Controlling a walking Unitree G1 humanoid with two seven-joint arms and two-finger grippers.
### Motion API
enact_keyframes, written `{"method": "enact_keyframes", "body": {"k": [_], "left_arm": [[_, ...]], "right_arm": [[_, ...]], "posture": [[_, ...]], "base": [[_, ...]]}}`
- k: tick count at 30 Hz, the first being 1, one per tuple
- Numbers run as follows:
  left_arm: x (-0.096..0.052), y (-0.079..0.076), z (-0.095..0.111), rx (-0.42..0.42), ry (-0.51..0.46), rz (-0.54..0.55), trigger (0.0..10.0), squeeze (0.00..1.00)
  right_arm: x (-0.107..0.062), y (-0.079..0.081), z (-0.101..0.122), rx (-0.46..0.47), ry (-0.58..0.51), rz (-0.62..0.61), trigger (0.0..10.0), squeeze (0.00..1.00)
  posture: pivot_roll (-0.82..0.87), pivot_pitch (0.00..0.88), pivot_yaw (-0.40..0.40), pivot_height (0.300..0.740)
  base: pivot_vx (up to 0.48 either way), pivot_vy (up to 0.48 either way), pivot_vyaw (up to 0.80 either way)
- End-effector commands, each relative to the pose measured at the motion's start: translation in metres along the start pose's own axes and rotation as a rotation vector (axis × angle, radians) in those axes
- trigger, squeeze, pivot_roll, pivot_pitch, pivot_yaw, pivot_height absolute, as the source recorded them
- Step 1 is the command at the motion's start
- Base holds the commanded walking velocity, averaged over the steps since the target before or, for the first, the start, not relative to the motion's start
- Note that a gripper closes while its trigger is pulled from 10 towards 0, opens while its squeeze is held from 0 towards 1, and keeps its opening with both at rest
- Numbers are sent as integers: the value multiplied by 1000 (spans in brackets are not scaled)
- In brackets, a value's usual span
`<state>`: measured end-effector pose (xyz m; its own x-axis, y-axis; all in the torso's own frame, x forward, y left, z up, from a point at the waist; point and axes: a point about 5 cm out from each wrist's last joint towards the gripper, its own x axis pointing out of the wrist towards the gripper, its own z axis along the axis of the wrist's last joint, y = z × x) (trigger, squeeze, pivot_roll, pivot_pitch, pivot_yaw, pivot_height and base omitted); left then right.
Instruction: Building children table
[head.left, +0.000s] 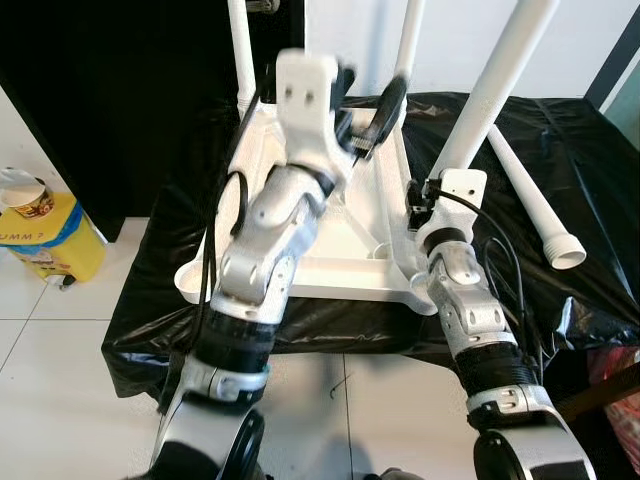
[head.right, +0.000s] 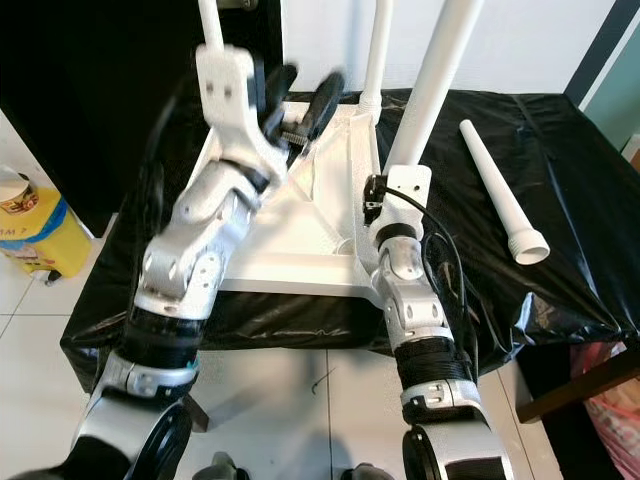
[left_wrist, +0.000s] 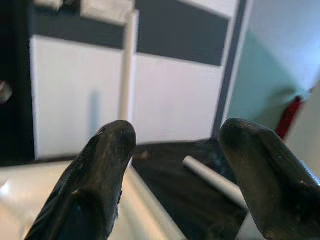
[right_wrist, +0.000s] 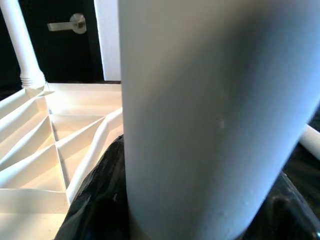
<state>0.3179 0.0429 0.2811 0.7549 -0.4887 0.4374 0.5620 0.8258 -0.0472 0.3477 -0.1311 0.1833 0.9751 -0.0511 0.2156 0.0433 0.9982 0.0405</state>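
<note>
Right wrist view showed the right gripper clamped round a table leg — apparently holding it beside the upturned tabletop — left gripper spread, empty.

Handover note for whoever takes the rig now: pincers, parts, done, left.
Left pincer: open, raised over the upturned white tabletop, holding nothing.
Right pincer: at the near-right leg; grip not visible.
Tabletop lies underside up on black sheeting.
Done: two legs stand upright in their sockets.
Left: fourth leg lies loose on the sheeting to the right; fit it and the leg at the right pincer, then turn the table over.
</note>
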Motion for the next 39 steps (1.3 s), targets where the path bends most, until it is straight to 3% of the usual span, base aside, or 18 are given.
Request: {"method": "enact_keyframes", "body": {"k": [1, 9, 18, 25, 28, 30, 31, 32, 36, 39], "left_arm": [[-4, 1, -3, -37, 4, 12, 10000, 0], [-36, 13, -44, -19, 216, 120, 10000, 0], [-54, 15, -57, 85, 272, 91, 10000, 0], [-72, 7, -67, 117, 343, -40, 10000, 0], [-76, 1, -65, 188, 320, -57, 10000, 0], [-81, -11, -66, 167, 325, -196, 10000, 0], [-81, -11, -66, 167, 325, -196, 10000, 0], [-88, -20, -65, 114, 332, -319, 10000, 0], [-98, -24, -66, 51, 351, -417, 10000, 0], [-105, -25, -68, 70, 376, -478, 10000, 0]], "right_arm": [[-3, -2, 3, -20, -8, 5, 10000, 0], [-21, -13, 1, -6, 16, -4, 10000, 0], [-33, -13, -4, 12, 62, 3, 10000, 0], [-48, -10, -5, 65, 70, 35, 10000, 0], [-52, -10, -6, 29, 72, 52, 10000, 0], [-56, -9, -7, 5, 74, 73, 10000, 0], [-56, -9, -7, 5, 74, 73, 10000, 0], [-58, -9, -7, -6, 77, 80, 10000, 0], [-61, -12, -9, -25, 82, 84, 10000, 0], [-63, -13, -9, -40, 87, 87, 10000, 0]], "posture": [[-33, 85, -30, 740], [-41, 96, -22, 740], [-37, 103, -30, 740], [-36, 101, -34, 740], [-35, 95, -38, 740], [-35, 92, -42, 740], [-35, 92, -42, 740], [-36, 90, -43, 740], [-36, 86, -42, 740], [-36, 85, -40, 740]], "base": [[0, 0, 0], [0, 0, 0], [0, 0, 0], [0, 0, 0], [0, 0, 0], [0, 0, 0], [0, 0, 0], [0, 0, 0], [0, 0, 0], [0, 0, 0]]}}
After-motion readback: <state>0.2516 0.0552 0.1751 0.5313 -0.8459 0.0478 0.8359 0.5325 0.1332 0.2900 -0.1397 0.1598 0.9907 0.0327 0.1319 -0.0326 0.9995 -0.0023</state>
